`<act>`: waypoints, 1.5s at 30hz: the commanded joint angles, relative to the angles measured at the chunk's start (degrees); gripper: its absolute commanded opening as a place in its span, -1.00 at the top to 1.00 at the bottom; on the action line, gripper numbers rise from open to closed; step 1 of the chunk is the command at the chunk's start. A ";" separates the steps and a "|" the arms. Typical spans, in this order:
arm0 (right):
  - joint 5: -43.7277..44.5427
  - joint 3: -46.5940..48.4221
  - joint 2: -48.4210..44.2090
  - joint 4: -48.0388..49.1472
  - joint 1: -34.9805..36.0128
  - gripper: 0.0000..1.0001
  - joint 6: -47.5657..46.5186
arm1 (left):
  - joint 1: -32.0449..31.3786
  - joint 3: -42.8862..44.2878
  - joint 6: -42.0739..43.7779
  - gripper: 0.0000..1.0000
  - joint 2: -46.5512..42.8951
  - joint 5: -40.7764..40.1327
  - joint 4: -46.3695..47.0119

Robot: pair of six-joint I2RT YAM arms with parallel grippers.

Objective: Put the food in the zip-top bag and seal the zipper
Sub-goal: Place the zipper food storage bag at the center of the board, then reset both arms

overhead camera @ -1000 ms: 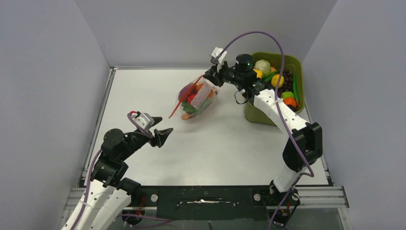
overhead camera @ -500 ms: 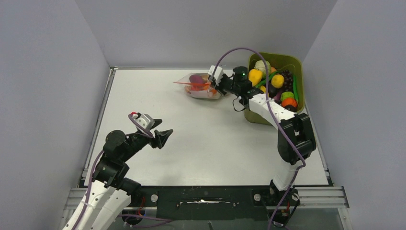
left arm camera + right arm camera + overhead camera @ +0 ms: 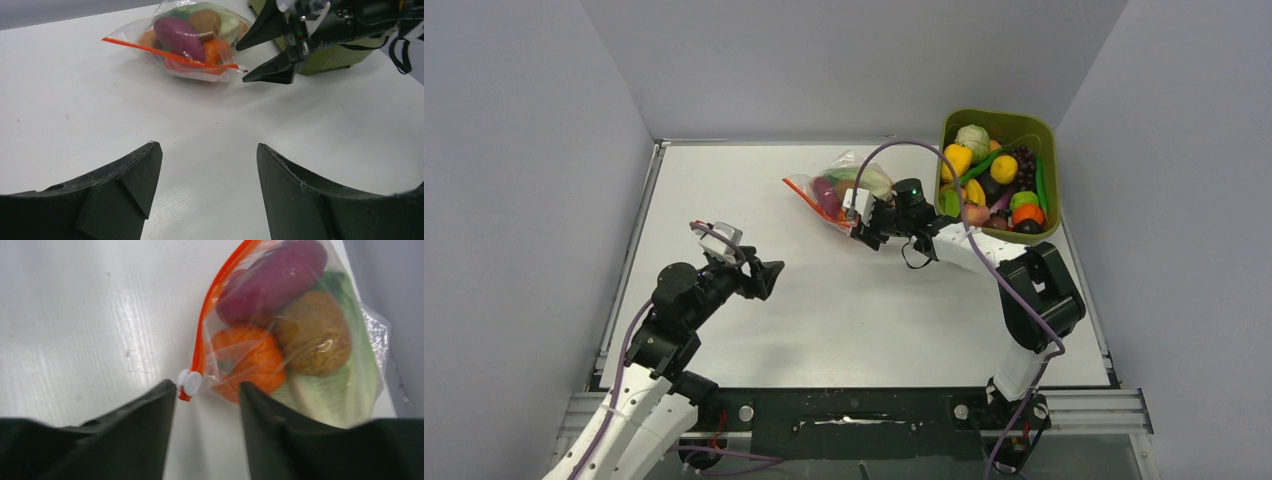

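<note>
The zip-top bag lies on the table at the back middle, with purple, orange, brown and green food inside it. Its orange-red zipper runs as one thin line, and a white slider sits at the end nearest my right gripper. My right gripper is open just in front of that slider, holding nothing, with its left finger nearly touching it. It shows beside the bag in the left wrist view too. My left gripper is wide open over bare table, well short of the bag.
An olive-green tub full of several more toy fruits and vegetables stands at the back right, just behind the right arm. Grey walls close in the table's left, back and right sides.
The right gripper brought the bag down from the air onto the table, then opened and let go of it. The left gripper opened a little wider and shifted slightly.
</note>
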 commanded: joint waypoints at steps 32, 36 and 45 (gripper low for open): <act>30.24 -11.32 -42.61 -10.88 2.71 -0.95 59.87 | 0.29 11.52 -14.59 -0.50 -3.07 -16.80 -4.79; 36.73 -11.80 -46.34 -13.95 2.82 -0.95 64.02 | 0.30 10.73 -15.62 -0.50 -3.34 -15.18 -4.49; 41.47 -15.49 -50.69 -14.80 2.82 -0.95 66.15 | 0.30 8.33 -16.19 -0.50 -3.44 -15.58 -4.00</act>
